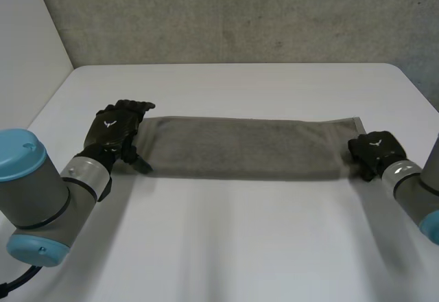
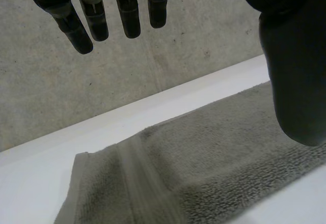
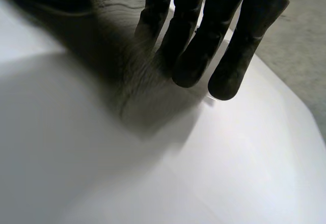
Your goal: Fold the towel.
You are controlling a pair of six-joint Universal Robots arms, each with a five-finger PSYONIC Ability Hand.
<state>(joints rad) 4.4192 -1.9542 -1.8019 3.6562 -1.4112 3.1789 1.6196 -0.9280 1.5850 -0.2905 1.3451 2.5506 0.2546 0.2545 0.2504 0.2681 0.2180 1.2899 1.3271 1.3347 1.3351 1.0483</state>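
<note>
Towel [image 1: 240, 147] lies flat as a long narrow strip across the middle of the table [image 1: 233, 247], running from one hand to the other. Its near long edge looks thicker than the far one, so I judge it is already doubled lengthwise; not certain.

Left hand [image 1: 116, 129]: at the towel's left end. In its wrist view the fingers [image 2: 130, 15] are straight and spread, with the thumb well apart from them. They hang above the cloth with nothing held.

Right hand [image 1: 374, 149]: at the towel's right end, by the near corner, touching the cloth. I cannot tell whether it has a grip on it.

Handling, my estimate: terry cloth, soft, light and limp. It will sag and drape as soon as it is lifted, and it has no stiffness to carry a fold across by itself. The pile should give good friction, so slipping is unlikely. It will not break.

Where to hold: pinch the short end at its corners, catching every layer. A hold in the middle of the edge would let the corners droop and spoil the alignment.
</note>
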